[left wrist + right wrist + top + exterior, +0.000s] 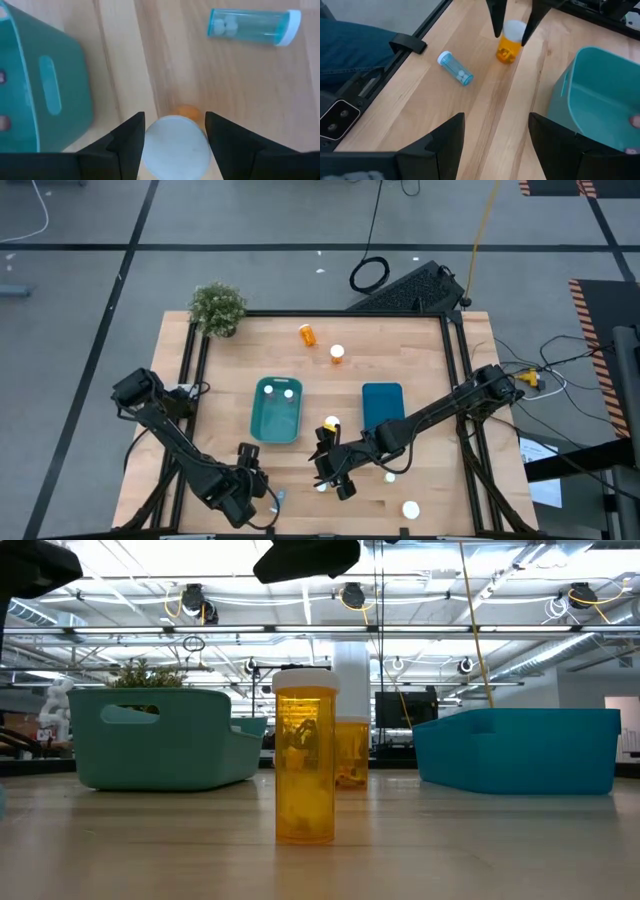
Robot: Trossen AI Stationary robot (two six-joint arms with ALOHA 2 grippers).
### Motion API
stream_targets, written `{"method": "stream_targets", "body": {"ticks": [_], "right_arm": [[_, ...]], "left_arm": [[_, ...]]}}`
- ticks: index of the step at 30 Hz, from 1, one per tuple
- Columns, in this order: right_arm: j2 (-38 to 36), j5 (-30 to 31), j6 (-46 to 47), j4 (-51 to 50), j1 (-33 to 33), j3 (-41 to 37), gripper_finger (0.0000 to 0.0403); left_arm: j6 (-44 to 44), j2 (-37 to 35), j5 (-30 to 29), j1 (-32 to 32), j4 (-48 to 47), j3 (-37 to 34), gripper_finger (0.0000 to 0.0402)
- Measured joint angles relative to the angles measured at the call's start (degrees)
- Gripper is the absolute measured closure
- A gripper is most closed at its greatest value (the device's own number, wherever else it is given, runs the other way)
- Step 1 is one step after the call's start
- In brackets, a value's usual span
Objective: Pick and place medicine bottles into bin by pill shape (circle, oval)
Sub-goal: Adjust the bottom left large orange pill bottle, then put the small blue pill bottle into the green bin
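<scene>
Orange bottle (176, 145) between left end effector (175, 135) fingers

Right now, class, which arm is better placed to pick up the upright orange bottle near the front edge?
Left. The left gripper already straddles the orange bottle, fingers open either side. The right gripper hangs farther off, empty.

orange bottle (305, 755) upright, blue bottle (455, 68) lying
</scene>
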Motion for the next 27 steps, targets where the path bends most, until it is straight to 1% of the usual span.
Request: {"method": "stream_targets", "body": {"ticks": [2, 6, 10, 12, 15, 18, 20, 22, 27], "right_arm": [[0.0, 0.0, 0.2, 0.0, 0.0, 0.0, 0.019], [0.0, 0.0, 0.2, 0.0, 0.0, 0.0, 0.019], [0.0, 0.0, 0.2, -0.1, 0.0, 0.0, 0.019], [0.0, 0.0, 0.1, -0.8, 0.0, 0.0, 0.019], [-0.4, 0.0, 0.0, -2.9, 0.0, 0.0, 0.019], [-2.1, 0.2, 0.9, -6.2, 0.0, 0.0, 0.019], [-3.6, 0.3, 2.4, -8.4, 0.0, 0.0, 0.019], [-5.0, 0.6, 3.9, -10.4, 0.0, 0.0, 0.019], [-8.4, 4.7, 6.3, -14.0, 0.4, 0.0, 0.019]], "left_arm": [[0.6, 0.0, -0.2, 0.0, 0.6, 0.0, 0.019], [2.8, 0.0, -2.4, 0.2, 1.5, 1.1, 0.019], [7.9, 0.0, -2.5, 0.5, 3.6, 1.9, 0.019], [12.9, 0.0, -2.6, 0.6, 5.5, 2.4, 0.019], [23.4, 0.0, -2.2, 1.0, 10.7, 2.4, 0.019], [34.1, 0.0, -0.2, 1.8, 16.4, 2.4, 0.019], [39.5, 0.0, 1.2, 2.6, 18.7, 2.4, 0.019], [44.1, 0.0, 2.2, 3.4, 19.9, 2.4, 0.019], [55.2, 0.0, 3.5, 4.8, 19.9, 2.4, 0.019]]}}
